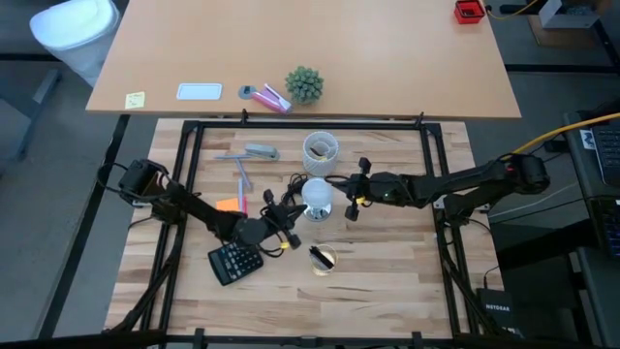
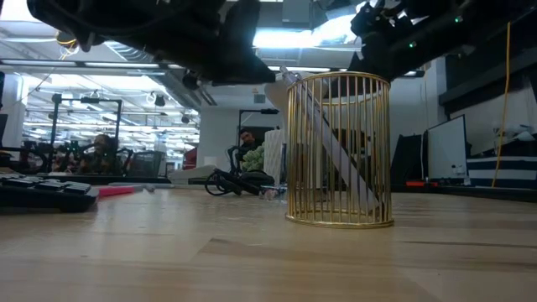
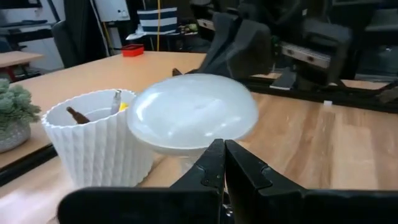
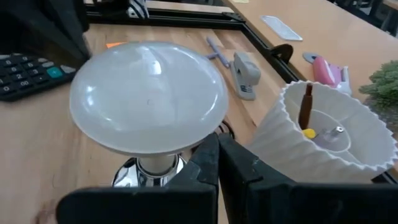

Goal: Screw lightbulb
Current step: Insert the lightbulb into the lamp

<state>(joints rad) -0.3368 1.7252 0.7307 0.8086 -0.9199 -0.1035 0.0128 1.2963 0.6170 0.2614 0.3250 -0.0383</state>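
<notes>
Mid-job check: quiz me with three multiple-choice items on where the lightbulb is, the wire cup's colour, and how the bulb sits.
1. Where is the lightbulb?
A. Mid-table, between the two pincers
B. On top of the calculator
C. Inside the wire cup

2. What colour is the wire cup?
A. Red
B. Blue
C. Gold

3. How does the lightbulb sit?
A. Lying on its side
B. Upright on the silver socket
C. Upside down in the ribbed cup

Answers:
1. A: the high view shows the lightbulb with the left pincer and the right pincer on either side of it.
2. C: the wire cup shows gold bars in the low view.
3. B: the right wrist view shows its dome up, above the silver socket.
</notes>
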